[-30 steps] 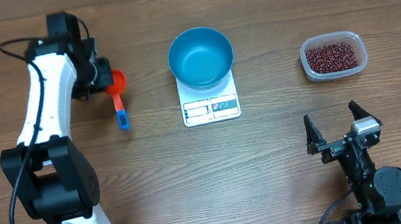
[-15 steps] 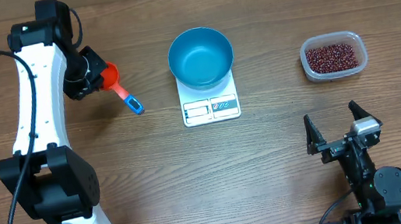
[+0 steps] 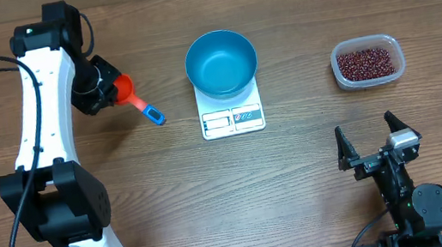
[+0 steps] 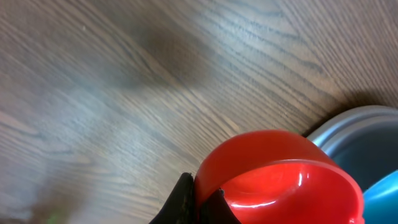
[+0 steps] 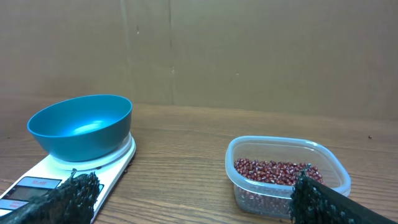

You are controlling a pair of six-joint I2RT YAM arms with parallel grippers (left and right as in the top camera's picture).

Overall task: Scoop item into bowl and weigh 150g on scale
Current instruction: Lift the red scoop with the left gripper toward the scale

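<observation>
My left gripper (image 3: pixel 108 87) was closed on the scoop (image 3: pixel 124 88), over the far-left part of the table (image 3: pixel 215 202). My fingers (image 4: pixel 182 198) pinched the rim of its red cup (image 4: pixel 273 177). The blue handle (image 3: pixel 150 113) pointed away from my gripper, toward the near right. I could not tell whether the handle touched the wood.

The bowl (image 3: pixel 221 63) sat on the far half of the scale (image 3: pixel 232 115), near the middle of the table. It covered most of the white platform and left the display strip showing on the near edge. The scoop was to the left of the bowl and apart from it.

The beans (image 3: pixel 365 62) lay in a clear tub (image 3: pixel 398 64) at the far right, well apart from the scale and from the scoop.

My right gripper (image 3: pixel 378 146) rested at the near right with its jaws spread wide and nothing between them. It was on the near side of the tub, apart from it. From that wrist, the bowl (image 5: pixel 81 127) stood on the scale (image 5: pixel 62 177) at the left. The tub (image 5: pixel 249 186) of beans (image 5: pixel 273 171) was just ahead at the right. One of my dark fingers (image 5: pixel 74 196) showed at each lower corner.
</observation>
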